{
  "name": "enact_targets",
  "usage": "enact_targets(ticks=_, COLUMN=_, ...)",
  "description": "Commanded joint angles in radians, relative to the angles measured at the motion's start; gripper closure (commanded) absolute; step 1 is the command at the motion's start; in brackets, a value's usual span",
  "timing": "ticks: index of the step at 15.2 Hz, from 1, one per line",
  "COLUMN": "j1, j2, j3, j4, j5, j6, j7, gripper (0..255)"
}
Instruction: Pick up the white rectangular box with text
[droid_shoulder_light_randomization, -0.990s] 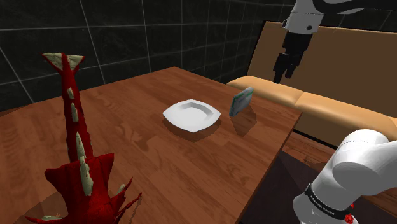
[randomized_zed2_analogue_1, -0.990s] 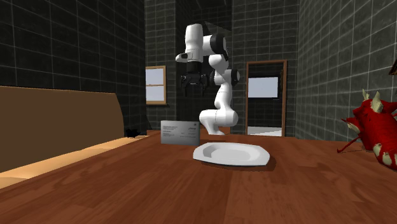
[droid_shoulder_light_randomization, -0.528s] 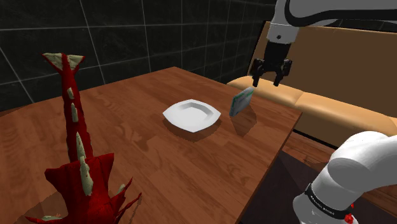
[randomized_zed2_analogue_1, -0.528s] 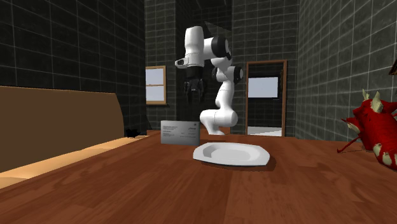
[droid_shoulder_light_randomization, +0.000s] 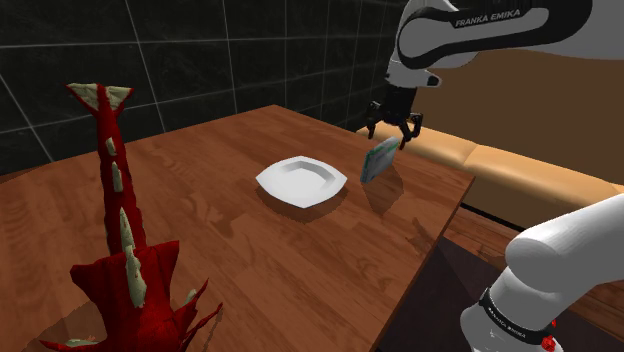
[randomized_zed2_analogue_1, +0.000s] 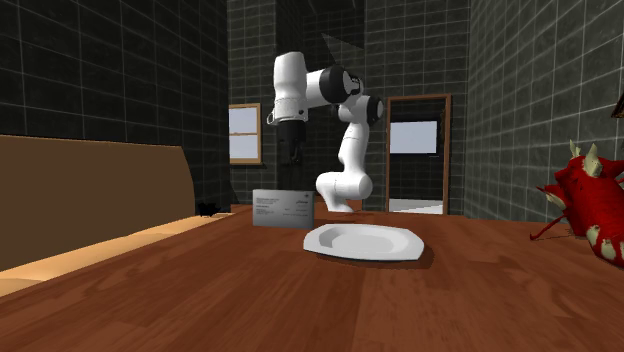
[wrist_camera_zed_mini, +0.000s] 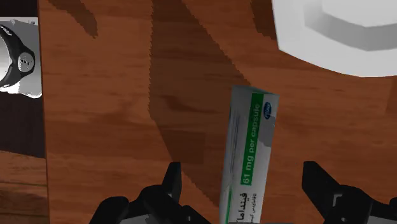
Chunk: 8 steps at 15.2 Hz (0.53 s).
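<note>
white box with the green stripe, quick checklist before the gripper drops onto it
1. Fingers open: ok, the black two-finger gripper has them apart.
2. Alignment: ok, the white rectangular box with green stripe lies midway between the fingers.
3. Box pose: ok, standing on edge on the brown wooden table.
4. Clearance: ok, the white square plate sits apart.
5. Grasp: not ok, fingers not touching it.
</note>
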Motion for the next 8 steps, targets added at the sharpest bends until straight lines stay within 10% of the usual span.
enact_targets(ticks=1, j1=-0.024, j2=0.044, j3=0.019, j4=0.001, j5=0.005, j6=0.047, j7=0.098, gripper=0)
enact_targets(ticks=8, j1=-0.021, j2=0.057, j3=0.027, j4=-0.076, j5=0.01, j6=0.138, j7=0.093, gripper=0)
